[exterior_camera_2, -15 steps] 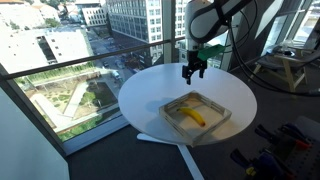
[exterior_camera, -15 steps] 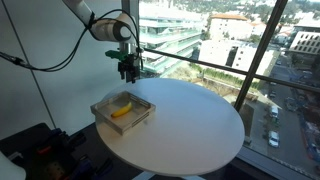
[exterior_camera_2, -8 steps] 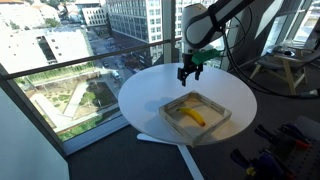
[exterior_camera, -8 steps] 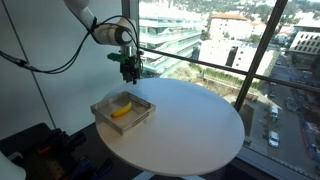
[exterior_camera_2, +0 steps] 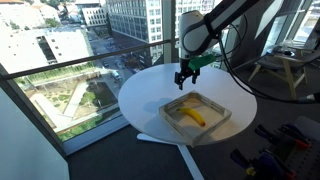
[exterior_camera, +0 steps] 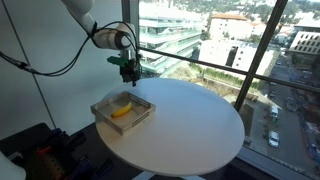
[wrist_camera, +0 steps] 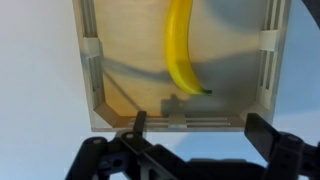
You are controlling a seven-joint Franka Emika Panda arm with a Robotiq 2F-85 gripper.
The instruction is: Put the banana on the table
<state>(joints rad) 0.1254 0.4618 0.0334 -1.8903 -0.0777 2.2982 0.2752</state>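
The small yellow banana (exterior_camera: 121,110) lies inside the shallow square greyish tray (exterior_camera: 142,113) on the round white table (exterior_camera: 190,130); it also shows in the tray in an exterior view (exterior_camera_2: 194,117) and in the wrist view (wrist_camera: 181,48). My gripper (exterior_camera: 128,75) hangs in the air above the table just beyond the tray's far edge, also seen in an exterior view (exterior_camera_2: 182,82). In the wrist view the gripper (wrist_camera: 200,132) is open and empty, with its fingers over the tray's near wall (wrist_camera: 170,120).
Large windows with a dark railing (exterior_camera: 200,65) stand right behind the table. Cables hang from my arm, and equipment (exterior_camera_2: 275,150) sits beside the table. The tray sits at the edge of the white top (exterior_camera_2: 150,95).
My gripper has shifted slightly sideways toward the tray, staying open and above the table. The banana and tray have not moved.
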